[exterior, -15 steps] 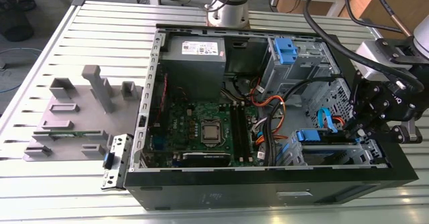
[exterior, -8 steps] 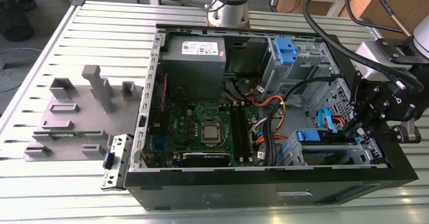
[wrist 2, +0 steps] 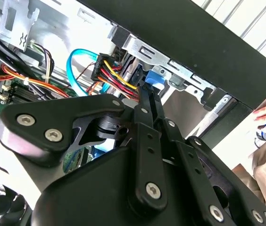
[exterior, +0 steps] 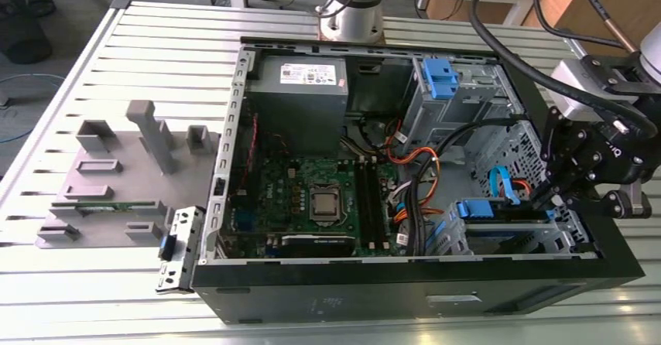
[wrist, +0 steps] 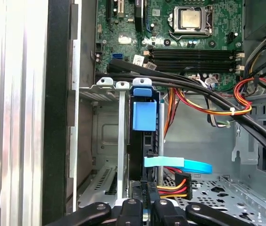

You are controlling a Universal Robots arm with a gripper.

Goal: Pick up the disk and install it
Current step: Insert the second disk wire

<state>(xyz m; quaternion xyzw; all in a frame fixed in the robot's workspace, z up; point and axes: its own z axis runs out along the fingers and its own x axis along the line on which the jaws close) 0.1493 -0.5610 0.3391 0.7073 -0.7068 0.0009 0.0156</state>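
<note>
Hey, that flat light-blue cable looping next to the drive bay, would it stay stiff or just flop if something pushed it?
The light-blue cable would probably bend rather than resist: it is thin and flat and already curves in a loop. It likely springs back a little, since it holds its arc unsupported. Plugged in beside the disk, a hard push might strain its connector.

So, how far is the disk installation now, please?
Already done, it seems: the disk stands in the drive cage of the computer case, blue rails showing. In hand: the gripper is at the disk's cabled end. Left: I cannot tell whether it is fully seated.
</note>
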